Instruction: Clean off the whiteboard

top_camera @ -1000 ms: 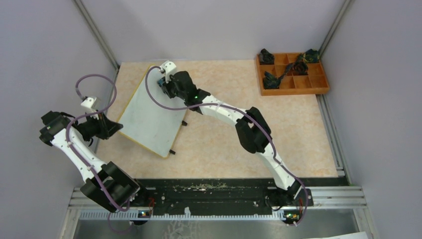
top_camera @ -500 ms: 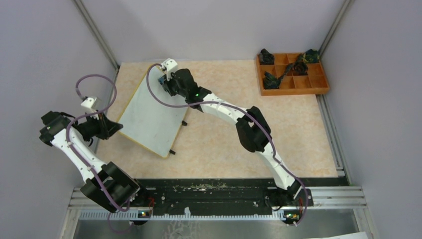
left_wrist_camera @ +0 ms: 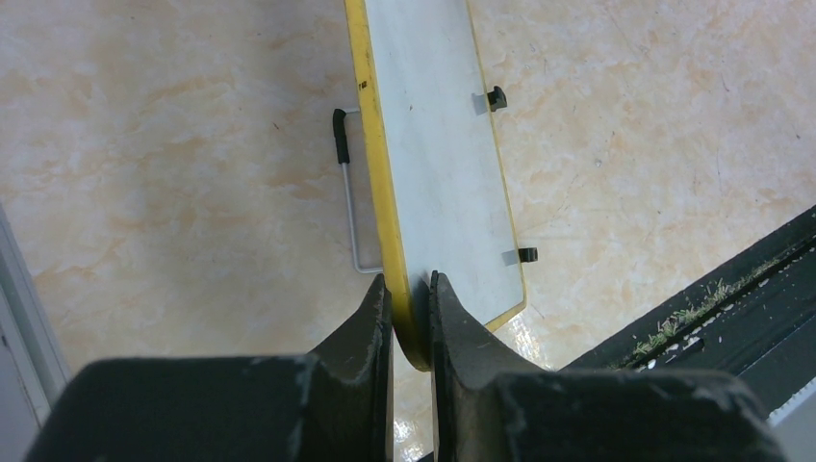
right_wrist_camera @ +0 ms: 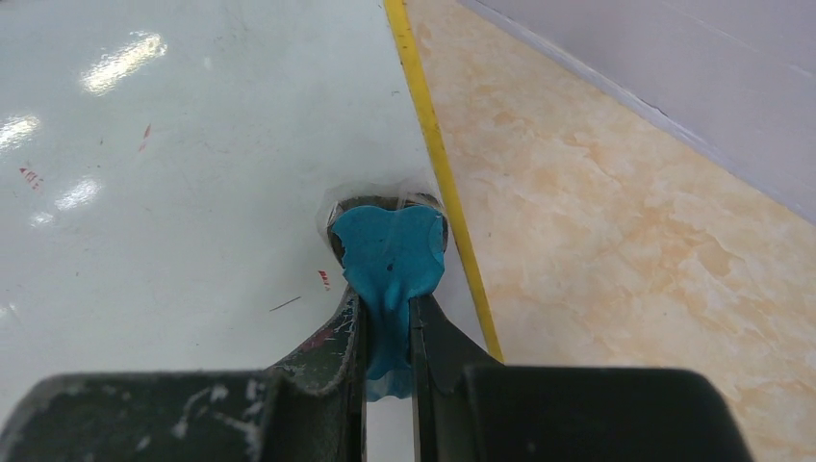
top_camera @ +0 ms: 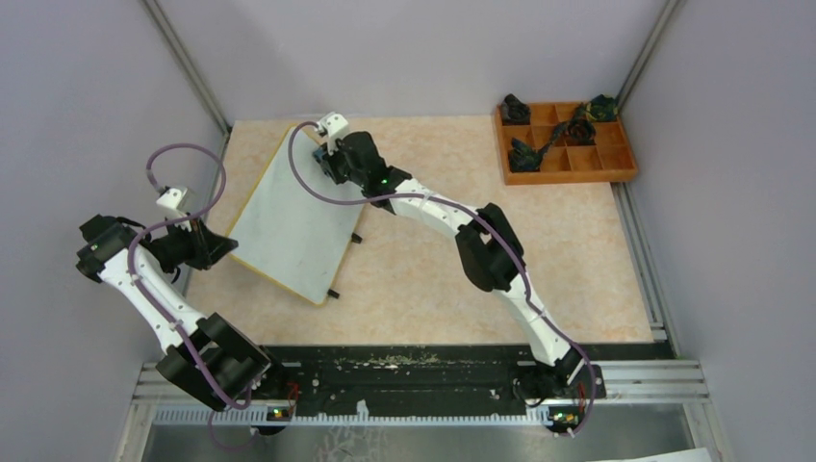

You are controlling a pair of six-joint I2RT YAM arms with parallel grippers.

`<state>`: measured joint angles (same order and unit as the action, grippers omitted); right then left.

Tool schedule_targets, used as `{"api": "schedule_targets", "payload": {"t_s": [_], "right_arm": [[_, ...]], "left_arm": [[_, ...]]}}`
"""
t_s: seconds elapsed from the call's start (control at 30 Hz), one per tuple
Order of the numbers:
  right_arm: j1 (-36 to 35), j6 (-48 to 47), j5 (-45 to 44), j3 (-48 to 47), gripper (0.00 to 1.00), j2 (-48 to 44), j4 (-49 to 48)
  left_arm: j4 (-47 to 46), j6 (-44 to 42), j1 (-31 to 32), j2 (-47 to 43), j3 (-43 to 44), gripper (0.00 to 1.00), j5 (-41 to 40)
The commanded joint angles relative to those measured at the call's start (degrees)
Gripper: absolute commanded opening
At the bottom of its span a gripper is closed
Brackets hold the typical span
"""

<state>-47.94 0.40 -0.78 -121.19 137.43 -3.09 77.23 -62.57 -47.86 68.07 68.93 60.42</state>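
Most of the whiteboard (top_camera: 289,217) looks wiped already, with just a few tiny red flecks (right_wrist_camera: 31,175) to go on the glossy white face. It sits angled in the upper left of the worktop (top_camera: 433,279), thin yellow edge showing. Left gripper (left_wrist_camera: 409,294) has its jaws clamped on that edge. Right gripper (right_wrist_camera: 387,313) pinches a blue eraser (right_wrist_camera: 390,245), pressed down by the board's edge.

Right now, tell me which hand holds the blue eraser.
The right hand: it pinches the blue eraser and presses it on the whiteboard. The left hand holds no eraser; it only clamps the board's edge.
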Motion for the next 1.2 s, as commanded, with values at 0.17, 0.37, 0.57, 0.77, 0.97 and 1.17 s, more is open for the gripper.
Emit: {"api": "schedule_targets", "payload": {"t_s": [0.17,0.37,0.57,0.77,0.97,1.17], "right_arm": [[-4.18,-1.15,3.27,0.22,0.00,-1.83,0.27],[-4.51,-1.62,2.71,1.13,0.00,-2.75,-0.86],[-3.02,-1.96,1.78,-1.96,0.00,0.17,-0.31],[-1.88,-1.97,1.83,-5.09,0.00,1.48,0.75],[-1.34,-1.64,2.70,-6.35,0.00,1.78,1.34],[-1.37,-0.47,4.00,-0.93,0.00,0.73,-0.07]], "left_arm": [[3.80,-4.67,1.73,-1.26,-2.16,0.00,-4.20],[3.73,-4.49,1.80,-1.49,-2.20,0.00,-4.04],[3.80,-4.78,1.83,-1.81,-2.76,0.00,-4.26],[3.80,-4.68,1.82,-1.63,-2.78,0.00,-4.26],[3.75,-4.63,1.87,-1.46,-2.60,0.00,-4.02],[3.80,-4.66,1.94,-1.41,-2.36,0.00,-4.02]]}}
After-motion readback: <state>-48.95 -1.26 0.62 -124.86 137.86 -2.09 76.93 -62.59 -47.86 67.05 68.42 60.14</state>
